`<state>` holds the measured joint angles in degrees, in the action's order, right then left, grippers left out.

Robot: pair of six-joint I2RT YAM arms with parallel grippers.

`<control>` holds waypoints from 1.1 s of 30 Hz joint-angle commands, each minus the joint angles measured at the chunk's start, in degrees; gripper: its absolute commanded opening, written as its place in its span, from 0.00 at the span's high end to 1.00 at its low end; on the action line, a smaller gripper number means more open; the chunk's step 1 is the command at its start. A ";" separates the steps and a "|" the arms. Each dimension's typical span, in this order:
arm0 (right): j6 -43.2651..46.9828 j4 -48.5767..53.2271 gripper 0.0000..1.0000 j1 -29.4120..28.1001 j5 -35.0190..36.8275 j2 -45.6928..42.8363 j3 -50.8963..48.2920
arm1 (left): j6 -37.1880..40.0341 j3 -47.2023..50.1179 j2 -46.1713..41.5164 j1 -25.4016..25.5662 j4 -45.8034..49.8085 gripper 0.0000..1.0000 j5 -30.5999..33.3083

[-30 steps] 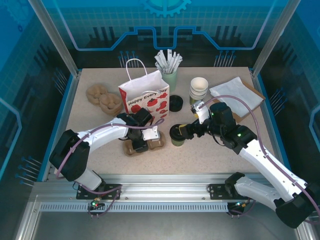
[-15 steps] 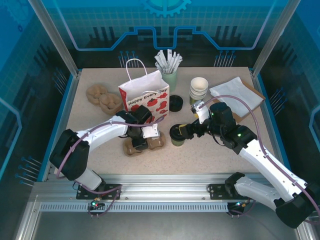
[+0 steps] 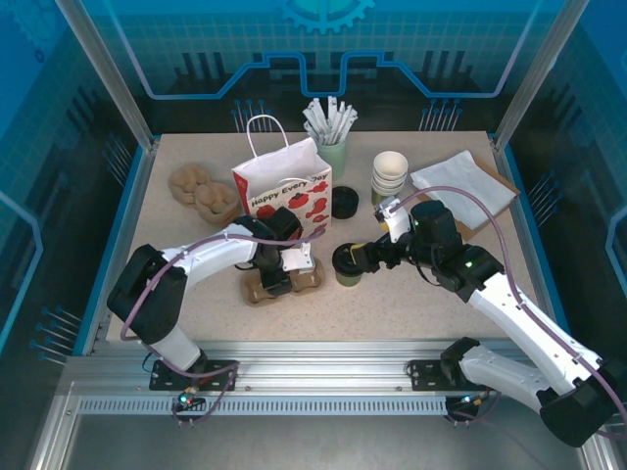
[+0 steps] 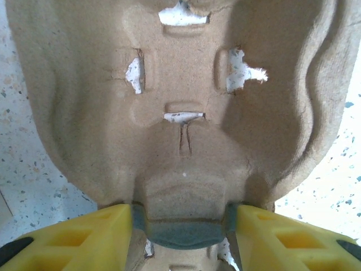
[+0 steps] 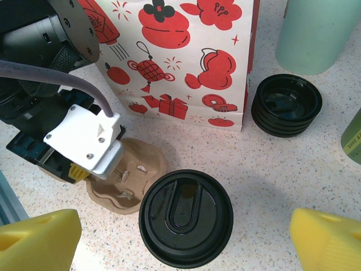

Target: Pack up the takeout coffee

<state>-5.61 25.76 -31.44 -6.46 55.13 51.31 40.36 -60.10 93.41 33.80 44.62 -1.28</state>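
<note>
The takeout coffee (image 3: 345, 266), an olive-green cup with a black lid (image 5: 186, 217), stands on the table right of a brown pulp cup carrier (image 3: 299, 281). My right gripper (image 3: 353, 258) is open, one yellow fingertip on each side of the lid (image 5: 183, 241), neither touching it. My left gripper (image 3: 278, 278) reaches down onto the carrier. In the left wrist view the carrier (image 4: 180, 101) is seen close up, and the gripper (image 4: 183, 226) is partly open over its raised middle ridge, one pad on each side of it.
A white paper bag with red prints (image 3: 284, 186) stands open behind the carrier. A stack of black lids (image 3: 344, 203) lies beside it, with lidless cups (image 3: 388, 173), a mint holder of stirrers (image 3: 333, 147), spare carriers (image 3: 201, 191) and napkins (image 3: 465, 186) further back.
My left wrist has shifted slightly to the right over the carrier. The right arm and the coffee have not moved.
</note>
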 commanded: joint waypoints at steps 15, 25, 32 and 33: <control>-0.40 0.61 0.03 0.56 -0.48 -0.42 -2.27 | -2.56 -0.64 1.17 -0.27 -0.41 0.52 0.21; -0.24 0.87 0.03 0.51 -0.32 -0.47 -1.91 | -2.32 0.02 0.38 -0.30 -1.01 0.61 0.37; -0.22 0.78 0.03 0.50 -0.40 -0.29 -1.91 | -3.02 0.09 0.62 -0.18 -1.38 0.54 0.68; -0.23 0.78 0.04 0.53 -0.40 -0.29 -1.91 | -3.38 -0.05 0.84 -0.21 -1.30 0.54 0.57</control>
<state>-5.61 26.13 -31.44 -6.44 55.09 49.47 38.37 -60.07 93.82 33.80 43.16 -0.82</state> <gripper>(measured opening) 0.965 0.458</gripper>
